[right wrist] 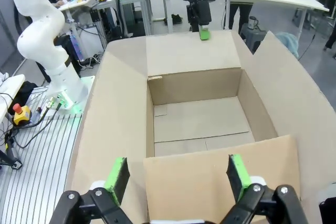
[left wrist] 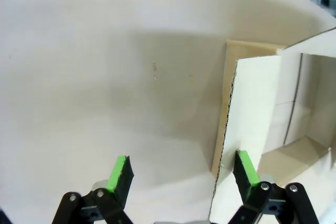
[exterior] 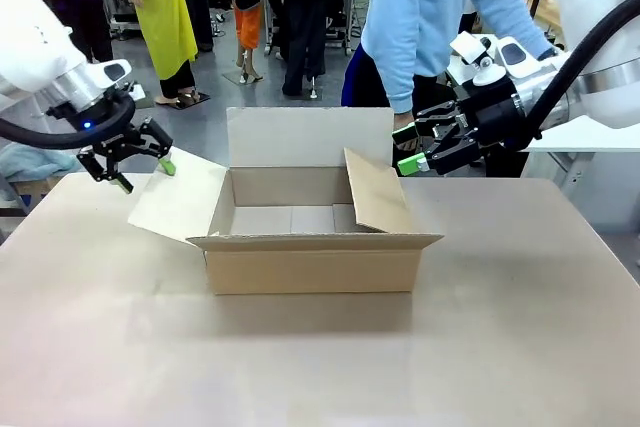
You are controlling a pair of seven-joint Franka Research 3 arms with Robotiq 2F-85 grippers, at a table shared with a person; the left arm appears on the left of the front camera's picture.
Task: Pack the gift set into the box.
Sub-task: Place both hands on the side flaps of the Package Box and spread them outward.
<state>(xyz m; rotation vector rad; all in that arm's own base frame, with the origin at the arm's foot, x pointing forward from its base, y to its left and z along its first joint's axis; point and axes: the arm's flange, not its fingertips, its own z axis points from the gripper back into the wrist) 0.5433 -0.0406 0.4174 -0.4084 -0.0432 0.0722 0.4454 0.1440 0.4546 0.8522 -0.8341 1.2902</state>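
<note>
Left side first: the left claw (exterior: pixel 147 173) hangs wide open, gripping nothing, at the far corner of the left flap (exterior: pixel 178 197) of the box (exterior: pixel 310 269). That flap is splayed outward toward the tabletop (exterior: pixel 300 367). In the left wrist view its edge runs up just beside one green pad, and whether they touch I cannot tell.

Centre now: the box sits on the tabletop between the two arms, open, floor bare, no gift set inside yet.

Moving right, the right flap (exterior: pixel 375 192) leans in over the opening. There's the trouble spot! The right claw (exterior: pixel 407 147) hovers near that flap's outer face, jaws wide and empty.

I'd call this the opening-up step. Next, that right flap needs easing outward so the flat case can go in level.
</note>
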